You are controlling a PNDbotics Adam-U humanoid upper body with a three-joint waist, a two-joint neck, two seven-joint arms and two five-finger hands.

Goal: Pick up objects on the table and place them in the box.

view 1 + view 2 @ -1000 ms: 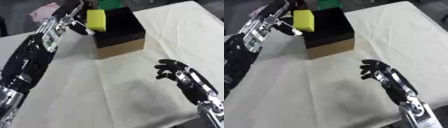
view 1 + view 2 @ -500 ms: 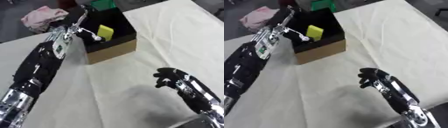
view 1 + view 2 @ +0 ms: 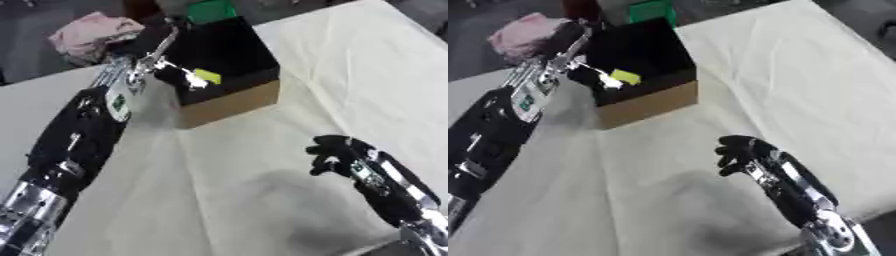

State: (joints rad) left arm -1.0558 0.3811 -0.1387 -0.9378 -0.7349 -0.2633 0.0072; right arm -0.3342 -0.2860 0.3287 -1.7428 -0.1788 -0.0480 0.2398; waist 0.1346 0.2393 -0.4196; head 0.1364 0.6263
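Box (image 3: 229, 99) holds a yellow object (image 3: 208, 76); left hand (image 3: 156, 64) open above it.

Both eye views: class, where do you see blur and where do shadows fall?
Left eye view: left hand at the box is smeared by motion; a soft shadow lies on the tablecloth beside the right hand. Right eye view: same blur, box interior dark.

Left arm extended from 7 o'clock toward 12 o'clock, forearm black with silver joints. Left hand (image 3: 157, 62) held at about 11 o'clock, fingers (image 3: 188, 80) relaxed and spread, nothing gripped. Right arm entered from 5 o'clock; right hand (image 3: 337, 156) seen low, fingers loosely curled upward, nothing held.
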